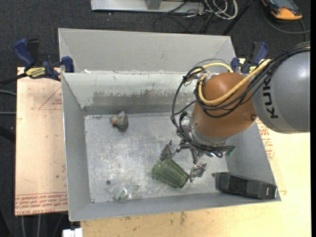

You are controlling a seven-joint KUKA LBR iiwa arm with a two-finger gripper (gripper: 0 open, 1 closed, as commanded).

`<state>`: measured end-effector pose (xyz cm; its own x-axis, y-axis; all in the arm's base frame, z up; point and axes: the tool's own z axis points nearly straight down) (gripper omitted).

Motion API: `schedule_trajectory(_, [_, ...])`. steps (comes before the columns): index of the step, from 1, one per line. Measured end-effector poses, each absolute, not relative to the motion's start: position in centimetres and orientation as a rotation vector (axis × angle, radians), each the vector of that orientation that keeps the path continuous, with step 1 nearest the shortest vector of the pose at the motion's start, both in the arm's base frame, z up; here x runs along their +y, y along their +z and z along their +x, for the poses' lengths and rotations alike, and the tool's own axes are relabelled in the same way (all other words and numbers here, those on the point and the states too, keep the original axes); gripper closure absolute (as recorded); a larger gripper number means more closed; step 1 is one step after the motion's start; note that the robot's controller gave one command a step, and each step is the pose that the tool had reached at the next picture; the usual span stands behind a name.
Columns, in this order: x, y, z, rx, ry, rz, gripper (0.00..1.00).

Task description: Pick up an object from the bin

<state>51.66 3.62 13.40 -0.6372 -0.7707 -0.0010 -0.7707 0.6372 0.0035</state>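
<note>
In the camera view the pincer hangs with its fingers spread, gripping nothing. A dark green cup lies on its side just below the fingertips, toward the near wall of the bin. Its long axis seems to run along the line between the fingers, so the wrist likely needs turning.
</note>
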Motion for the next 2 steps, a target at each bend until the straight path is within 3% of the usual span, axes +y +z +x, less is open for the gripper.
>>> schedule_trajectory(1, [8.88,9.00,50.39,-2.764,0.038,1.504,1.00])
schedule_trajectory(2, [8.93,9.00,50.41,-2.766,0.037,1.505,1.00])
